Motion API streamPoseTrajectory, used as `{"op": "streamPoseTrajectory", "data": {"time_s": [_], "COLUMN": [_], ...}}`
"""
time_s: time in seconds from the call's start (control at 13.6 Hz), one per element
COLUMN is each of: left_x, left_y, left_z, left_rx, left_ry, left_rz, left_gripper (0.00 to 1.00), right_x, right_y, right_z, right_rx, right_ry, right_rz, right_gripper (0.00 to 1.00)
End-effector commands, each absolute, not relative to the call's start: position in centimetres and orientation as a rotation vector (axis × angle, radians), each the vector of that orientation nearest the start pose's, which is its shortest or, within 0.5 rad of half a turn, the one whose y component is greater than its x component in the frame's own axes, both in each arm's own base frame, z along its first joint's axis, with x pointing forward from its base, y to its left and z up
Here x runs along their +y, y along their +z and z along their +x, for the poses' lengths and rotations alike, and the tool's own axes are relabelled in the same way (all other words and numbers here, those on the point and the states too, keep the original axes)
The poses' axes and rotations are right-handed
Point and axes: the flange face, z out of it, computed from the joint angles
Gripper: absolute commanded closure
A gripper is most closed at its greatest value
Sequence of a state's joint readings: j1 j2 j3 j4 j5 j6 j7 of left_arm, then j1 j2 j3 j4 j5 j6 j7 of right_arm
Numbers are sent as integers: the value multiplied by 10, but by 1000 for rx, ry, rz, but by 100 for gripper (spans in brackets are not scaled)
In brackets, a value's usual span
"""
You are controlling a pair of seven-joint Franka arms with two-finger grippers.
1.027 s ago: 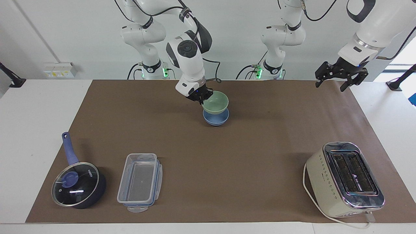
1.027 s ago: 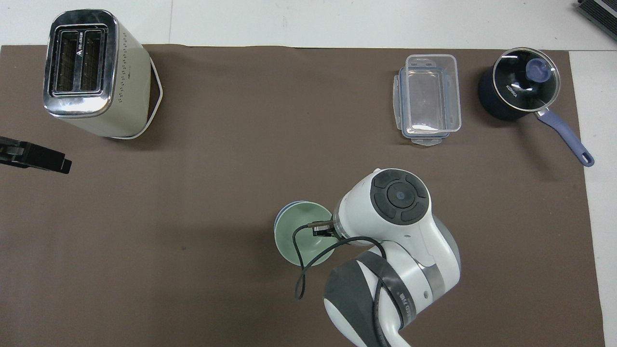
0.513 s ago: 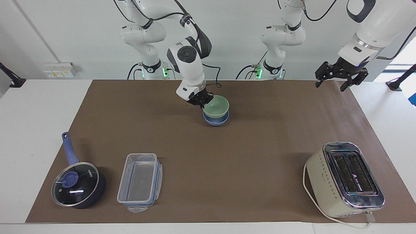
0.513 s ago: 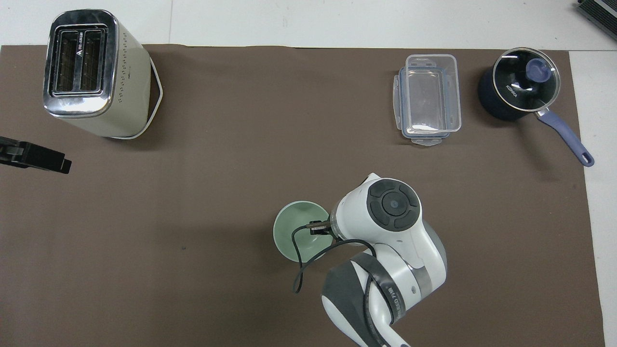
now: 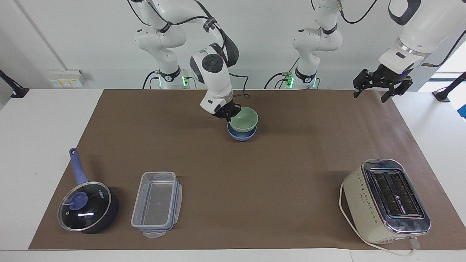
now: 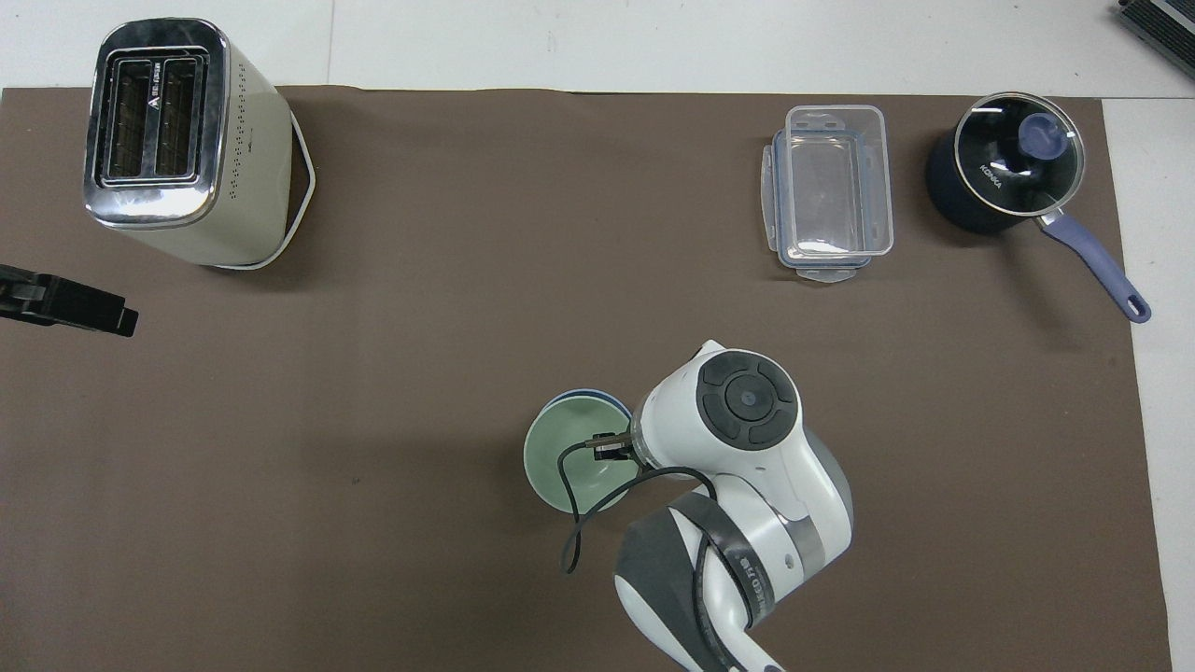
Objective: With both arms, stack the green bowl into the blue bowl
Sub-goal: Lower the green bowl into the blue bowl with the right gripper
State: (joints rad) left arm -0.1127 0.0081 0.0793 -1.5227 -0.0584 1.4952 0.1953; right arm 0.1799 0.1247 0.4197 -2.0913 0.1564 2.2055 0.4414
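Placing step: right end effector (image 5: 228, 115) was clamped on the rim of the small pale mint-green bowl (image 5: 244, 120), being lowered into the periwinkle-blue bowl (image 5: 241, 135) mid-desk. Next: release, lift clear. Left end effector (image 5: 382, 86) waited, fully spread, empty.

blue bowl (image 6: 579, 396): only a rim sliver showed overhead, under the green bowl (image 6: 571, 459) | right pincer (image 5: 228, 115): hidden overhead by its own wrist | left pincer (image 6: 65, 308): cut off by overhead edge

A plain white wall (image 5: 91, 40) with an outlet box (image 5: 67, 78) backs the white table (image 5: 32, 145), brown mat (image 5: 255, 182); possibly a window (image 5: 449, 63).
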Motion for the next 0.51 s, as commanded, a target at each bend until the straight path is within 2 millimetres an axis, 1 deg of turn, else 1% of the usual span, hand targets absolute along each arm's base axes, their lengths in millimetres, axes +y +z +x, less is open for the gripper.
{"op": "streamPoseTrajectory", "data": {"time_s": [0.0, 0.44], "left_x": [-22, -22], "left_y": [640, 640], "left_z": [544, 544], "left_rx": [370, 370], "left_ry": [45, 45], "left_rz": [-3167, -3167], "left_gripper": [0, 0], "right_x": [320, 315], "right_y": [359, 359], "right_z": [470, 472], "right_rx": [-102, -120], "right_ry": [123, 122], "right_rz": [-2958, -2959], "right_gripper": [100, 100]}}
